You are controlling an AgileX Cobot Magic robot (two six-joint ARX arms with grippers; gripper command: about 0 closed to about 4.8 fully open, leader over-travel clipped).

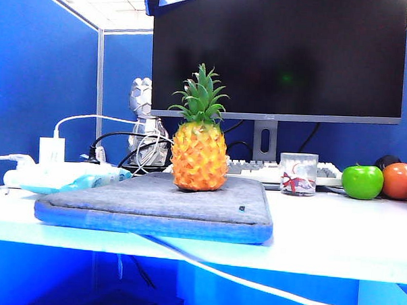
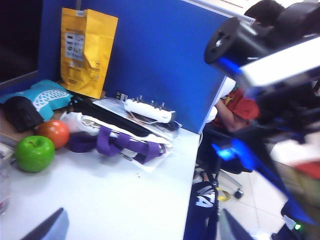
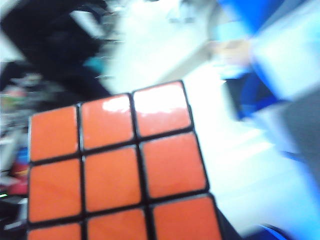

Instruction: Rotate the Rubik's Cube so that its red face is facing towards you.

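Close against the right wrist camera the Rubik's Cube (image 3: 120, 170) fills the view with an orange-looking face, right gripper not visible so grasp can't be told, while the left gripper (image 2: 140, 227) hangs spread wide over the bench (image 2: 115, 200) near a green apple (image 2: 34, 153); exterior shows neither gripper.

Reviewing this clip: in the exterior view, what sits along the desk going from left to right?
White charger → grey padded mat → pineapple on the mat → clear glass → green apple → orange-red fruit. Neither gripper nor the Rubik's Cube shows in this view.
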